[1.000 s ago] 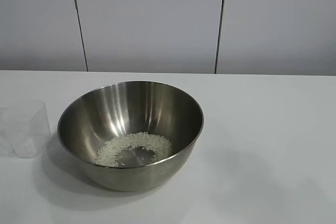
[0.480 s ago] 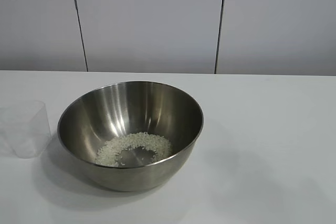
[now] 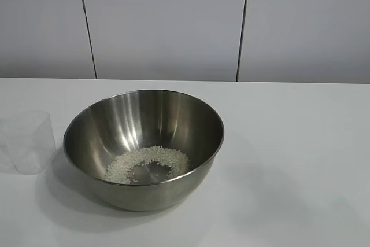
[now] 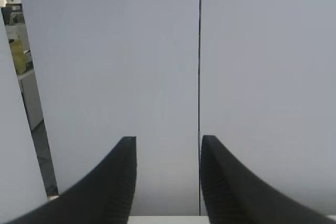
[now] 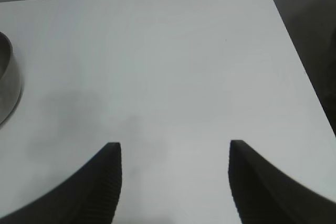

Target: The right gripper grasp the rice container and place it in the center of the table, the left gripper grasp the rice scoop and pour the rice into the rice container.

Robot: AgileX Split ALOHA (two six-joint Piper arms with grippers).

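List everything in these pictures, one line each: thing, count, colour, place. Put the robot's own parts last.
bowl: one, shiny steel, near the middle of the table, left of centre in the exterior view.
rice: one loose ring of white grains, in the bottom of the bowl.
cup: one, clear plastic, upright on the table beside the bowl, at the exterior view's left edge; looks empty.
table: one, white, under everything.
wall panels: pale grey, with dark vertical seams, behind the table.
left gripper: one, black fingers, open and empty, facing the wall panels.
right gripper: one, black fingers, open and empty, over bare table, off to the side of the bowl.
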